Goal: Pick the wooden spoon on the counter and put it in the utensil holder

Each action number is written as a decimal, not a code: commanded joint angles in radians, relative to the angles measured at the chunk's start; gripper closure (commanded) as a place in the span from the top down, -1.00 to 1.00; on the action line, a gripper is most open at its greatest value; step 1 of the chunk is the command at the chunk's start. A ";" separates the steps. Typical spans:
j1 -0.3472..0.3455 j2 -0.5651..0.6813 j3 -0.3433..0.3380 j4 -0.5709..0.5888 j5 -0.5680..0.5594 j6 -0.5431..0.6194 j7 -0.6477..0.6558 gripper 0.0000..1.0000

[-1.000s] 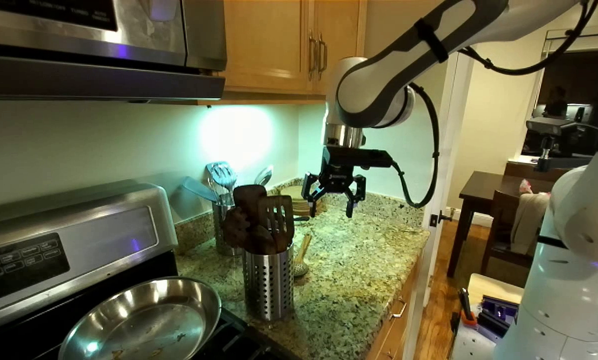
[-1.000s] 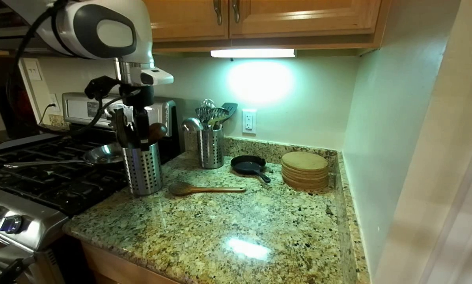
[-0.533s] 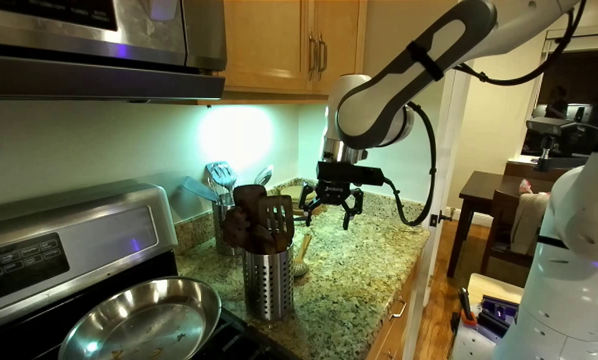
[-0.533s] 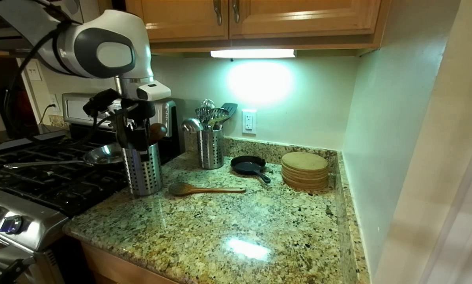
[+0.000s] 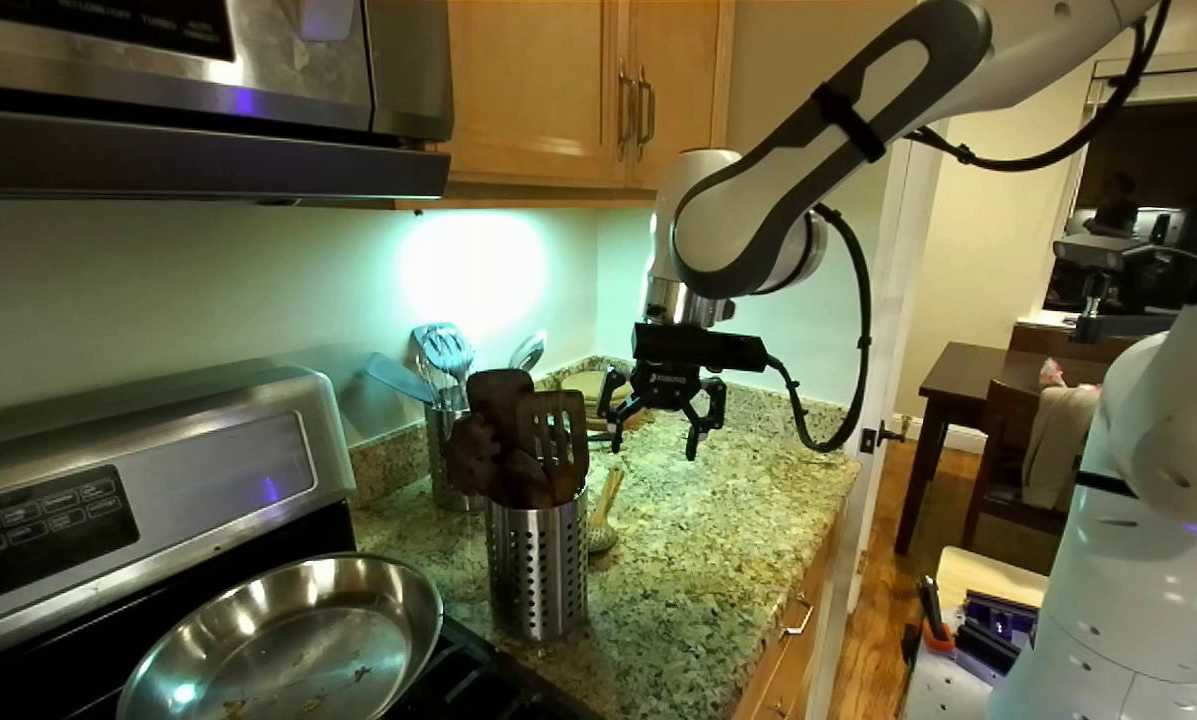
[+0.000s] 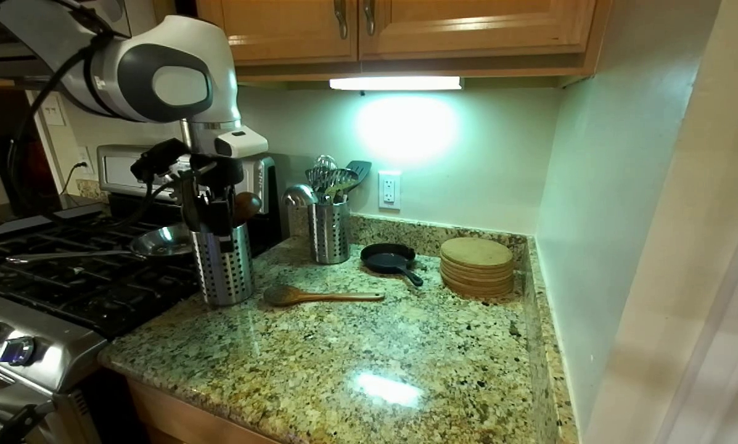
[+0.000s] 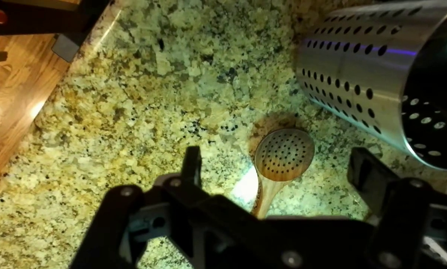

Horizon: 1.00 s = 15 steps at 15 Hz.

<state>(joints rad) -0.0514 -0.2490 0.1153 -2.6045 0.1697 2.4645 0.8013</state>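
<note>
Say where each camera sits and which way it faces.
Exterior view: near and above the round steel frying pan, facing along the speckled granite counter; pale arm, base, open black fingers show.
Exterior view: counter's front side, facing the pale back wall; arm shows, fingers indistinct.
Wrist view: on the arm, facing down at the brown wooden spoon; fingers show.
Both exterior views share frying pan and spoon.

Pincer [image 5: 654, 446] — "ROBOTIQ" [image 5: 669, 379]; microwave [image 5: 293, 75] — "TURBO" [image 5: 141, 18], "AUTO" [image 5: 199, 21]

Black claw [image 5: 652, 447] tips-down, fingers [image 7: 192, 164] wide apart, under a sloped grey-and-white arm [image 5: 820, 150].
</note>
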 commanded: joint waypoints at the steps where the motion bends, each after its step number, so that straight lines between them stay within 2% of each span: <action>1: 0.005 0.078 -0.003 0.024 0.013 0.042 0.075 1.00; 7: 0.023 0.233 -0.015 0.054 0.036 0.167 0.231 1.00; 11: 0.055 0.320 -0.023 0.053 -0.031 0.270 0.402 1.00; 15: 0.113 0.398 -0.072 0.049 -0.112 0.418 0.586 1.00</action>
<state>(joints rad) 0.0074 0.1015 0.0975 -2.5588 0.1301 2.7904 1.2466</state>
